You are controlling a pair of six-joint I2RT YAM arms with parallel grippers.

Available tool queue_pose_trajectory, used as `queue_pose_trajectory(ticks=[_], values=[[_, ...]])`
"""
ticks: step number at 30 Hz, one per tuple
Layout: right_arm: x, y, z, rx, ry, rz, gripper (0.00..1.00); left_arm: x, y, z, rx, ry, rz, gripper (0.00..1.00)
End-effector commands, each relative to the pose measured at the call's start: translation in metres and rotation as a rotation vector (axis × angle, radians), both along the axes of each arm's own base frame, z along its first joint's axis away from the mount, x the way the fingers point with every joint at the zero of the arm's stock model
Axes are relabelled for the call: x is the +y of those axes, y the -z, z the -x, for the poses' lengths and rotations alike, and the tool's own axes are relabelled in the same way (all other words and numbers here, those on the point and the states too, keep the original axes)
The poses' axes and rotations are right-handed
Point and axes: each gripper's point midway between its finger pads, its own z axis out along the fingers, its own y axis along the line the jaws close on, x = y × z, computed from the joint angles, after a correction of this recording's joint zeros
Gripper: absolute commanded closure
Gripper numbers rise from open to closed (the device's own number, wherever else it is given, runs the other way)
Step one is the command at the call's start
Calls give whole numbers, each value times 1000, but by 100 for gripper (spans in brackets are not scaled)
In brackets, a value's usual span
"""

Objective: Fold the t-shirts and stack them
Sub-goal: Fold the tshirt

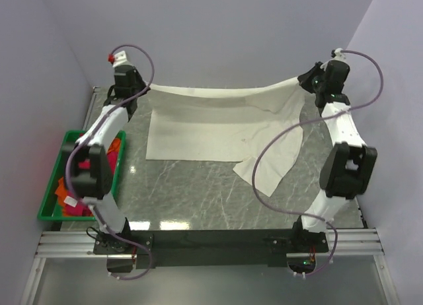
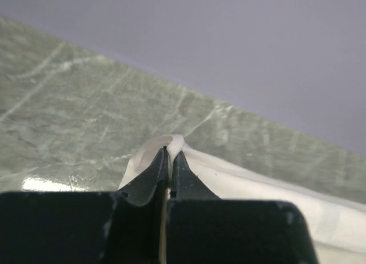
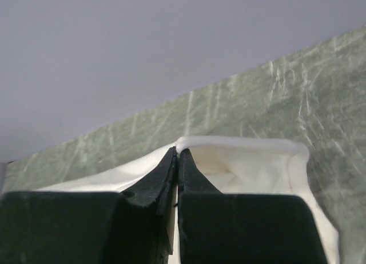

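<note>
A large cream soft-cloth short-sleeved t-shirt (image 1: 211, 123) lies to the right of the green plastic crate (image 1: 51, 179), spread over the far half of the grey-green marbled table (image 1: 198, 199). Its far edge is lifted off the surface and stretched between the two grippers.

The left gripper (image 1: 142, 88), beyond the crate's far right corner, is pinched tight on the shirt's left corner. In the left wrist view the dark fingers (image 2: 154, 172) meet on a small fold of cream cloth (image 2: 150, 150) bulging past their tips.

The right gripper (image 1: 307, 80), well to the right of the crate on the far side of the shirt, is likewise clamped narrow on the opposite corner. In its own view the cloth (image 3: 246, 161) wraps over and beyond the tips (image 3: 178, 155).

The held edge sags slightly in the middle. The shirt's body rests flat, and a loose flap (image 1: 271, 163) trails nearer on the side away from the crate.

Inside the crate lie crumpled crimson-pink cloth (image 1: 114, 158) and orange cloth (image 1: 63, 186), partly hidden by the left arm.
</note>
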Motion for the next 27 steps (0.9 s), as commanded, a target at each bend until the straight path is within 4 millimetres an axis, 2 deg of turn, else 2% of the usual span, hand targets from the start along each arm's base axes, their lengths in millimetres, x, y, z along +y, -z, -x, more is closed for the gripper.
queue_pose_trajectory(ticks=[1, 2, 3, 4, 5, 6, 7, 8, 9, 10, 11, 12, 14, 15, 16, 17, 20, 22, 25, 27], values=[[7, -148, 63, -315, 6, 91, 100, 8, -153, 53, -359, -4, 33, 99], [9, -142, 78, -283, 3, 90, 100, 9, -155, 67, -358, -1, 30, 99], [12, -151, 92, -295, 2, 97, 100, 11, -185, 96, -410, 2, 29, 99], [15, -167, 123, -320, 14, 107, 100, 11, -193, 111, -424, 11, 27, 99], [16, -174, 138, -329, 20, 116, 100, 12, -194, 126, -422, 13, 22, 99], [19, -181, 153, -338, 21, 122, 100, 15, -216, 156, -467, 17, 22, 99], [21, -195, 184, -359, 31, 138, 100, 15, -224, 172, -484, 20, 22, 99], [24, -202, 199, -373, 31, 143, 100, 15, -224, 186, -484, 28, 19, 99], [25, -208, 214, -385, 37, 153, 100, 18, -241, 217, -525, 27, 22, 99], [28, -222, 244, -420, 49, 172, 100, 20, -248, 232, -545, 26, 24, 99], [28, -228, 259, -441, 59, 183, 100, 20, -254, 247, -565, 29, 24, 99], [31, -244, 287, -496, 70, 199, 100, 23, -274, 278, -632, 26, 27, 99], [34, -257, 315, -537, 79, 228, 100, 25, -290, 309, -681, 33, 21, 99], [36, -264, 327, -564, 79, 240, 100, 27, -306, 336, -740, 35, 19, 99], [39, -276, 350, -605, 84, 264, 100, 28, -309, 347, -748, 35, 14, 99], [38, -282, 361, -622, 100, 273, 100, 30, -325, 371, -802, 34, 18, 99], [37, -303, 398, -683, 145, 287, 100, 34, -345, 405, -867, 29, 24, 99], [35, -314, 419, -724, 165, 305, 100, 35, -356, 420, -901, 29, 28, 99], [35, -316, 424, -731, 162, 318, 100, 34, -359, 419, -886, 32, 25, 99], [36, -311, 415, -708, 148, 317, 100, 33, -353, 404, -845, 34, 29, 99]])
